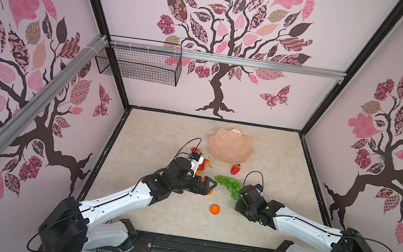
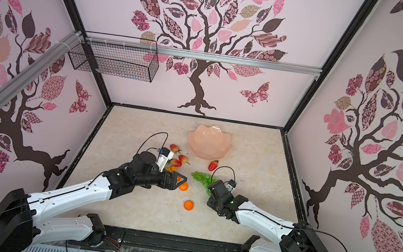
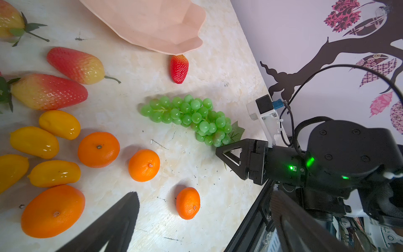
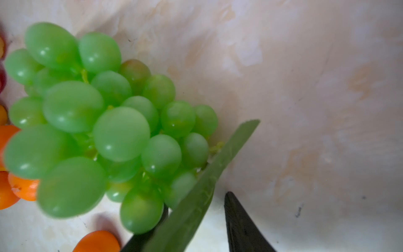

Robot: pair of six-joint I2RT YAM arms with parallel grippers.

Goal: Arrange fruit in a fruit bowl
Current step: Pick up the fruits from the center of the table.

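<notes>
Left wrist view: my right claw [image 3: 224, 152] is at the leafy end of the grapes [image 3: 192, 117], lying flat on the surface [image 3: 207, 174] near the empty bowl [image 3: 152, 26]. Right wrist view: jaws half-spread around the leaf [image 4: 202, 192], berries plump and glossy; I'd pinch stem, not berries. In a top view, the bowl's just beyond a strawberry [image 1: 235, 169].

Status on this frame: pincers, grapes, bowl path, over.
Left pincer open, empty, over tangerine. Right pincer open astride the leaf end of the grape bunch, unclamped. Fruit bowl empty; strawberry lies between it and grapes.
</notes>
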